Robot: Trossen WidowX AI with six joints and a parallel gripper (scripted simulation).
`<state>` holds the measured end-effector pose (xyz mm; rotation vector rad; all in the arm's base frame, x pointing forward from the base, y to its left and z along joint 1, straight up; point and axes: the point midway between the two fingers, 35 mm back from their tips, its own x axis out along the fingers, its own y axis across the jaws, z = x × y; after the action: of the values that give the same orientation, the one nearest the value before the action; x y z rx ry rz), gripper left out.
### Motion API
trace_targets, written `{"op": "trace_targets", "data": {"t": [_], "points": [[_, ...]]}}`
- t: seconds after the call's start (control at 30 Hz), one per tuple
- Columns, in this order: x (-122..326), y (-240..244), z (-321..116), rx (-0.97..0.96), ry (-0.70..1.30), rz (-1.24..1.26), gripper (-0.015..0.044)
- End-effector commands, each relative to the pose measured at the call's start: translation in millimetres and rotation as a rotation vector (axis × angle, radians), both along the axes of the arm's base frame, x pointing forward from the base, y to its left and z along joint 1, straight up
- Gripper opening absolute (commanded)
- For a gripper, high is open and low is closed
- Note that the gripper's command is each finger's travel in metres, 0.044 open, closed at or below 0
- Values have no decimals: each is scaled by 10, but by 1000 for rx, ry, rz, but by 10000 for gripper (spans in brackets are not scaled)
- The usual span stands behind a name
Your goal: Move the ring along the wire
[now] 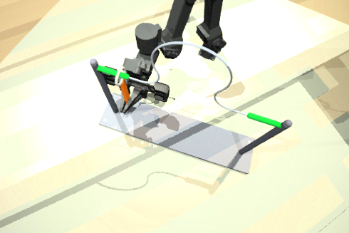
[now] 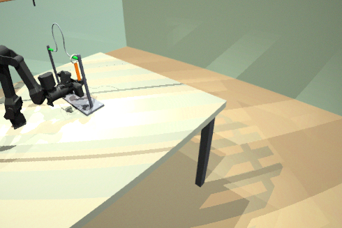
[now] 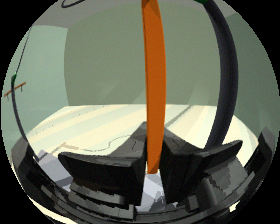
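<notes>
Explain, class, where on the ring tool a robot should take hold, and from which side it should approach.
Grip the orange handle near its lower end, coming in level from the arm's side. It hangs straight down from the ring on the green section, so a low hold keeps the end effector under the thin grey wire. The wrist view shows the fingers shut on that lower end.

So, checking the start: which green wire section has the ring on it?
The green section by the post next to the gripper; the ring circles it. The far green section is bare.
</notes>
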<state>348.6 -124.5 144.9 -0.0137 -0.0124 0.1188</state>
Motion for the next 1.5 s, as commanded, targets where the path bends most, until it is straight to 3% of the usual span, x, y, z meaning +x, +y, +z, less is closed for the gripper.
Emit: {"op": "trace_targets", "data": {"t": [0.0,1.47], "points": [[5,-9,73,-2,-9,-2,-150],[-18,209,69,3,-7,0,-150]]}}
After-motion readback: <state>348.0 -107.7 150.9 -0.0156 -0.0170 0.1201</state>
